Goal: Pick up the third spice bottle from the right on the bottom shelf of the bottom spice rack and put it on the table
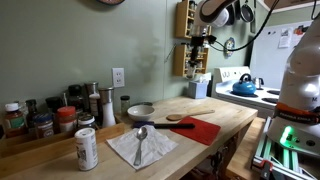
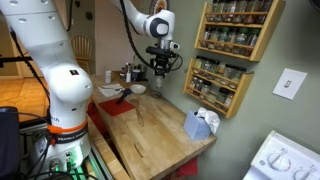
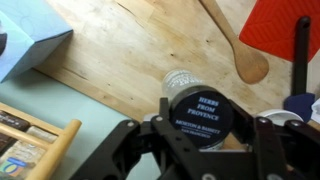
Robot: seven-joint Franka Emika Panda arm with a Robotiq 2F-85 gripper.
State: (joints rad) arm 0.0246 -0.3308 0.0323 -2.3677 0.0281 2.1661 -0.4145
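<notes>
My gripper (image 3: 205, 135) is shut on a glass spice bottle (image 3: 200, 105) with a black lid that reads "Herbs from Provence". It holds the bottle in the air above the light wooden table (image 3: 130, 60). In both exterior views the gripper (image 1: 198, 44) (image 2: 160, 62) hangs well above the table (image 1: 215, 118) (image 2: 150, 125), in front of the bottom spice rack (image 2: 218, 85) (image 1: 192, 58) on the wall in the first and left of it in the second. The bottle is a small pale shape just below the fingers there.
A blue tissue box (image 2: 200, 124) (image 3: 30, 35) stands on the table near the rack. A wooden spoon (image 3: 240, 50) and red cloth (image 1: 195, 128) (image 3: 285, 25) lie on the table. A tin (image 1: 87, 148), napkin with spoon (image 1: 140, 145), bowl (image 1: 141, 111) and jars (image 1: 40, 118) are farther along. A white stove (image 1: 250, 92) stands beyond.
</notes>
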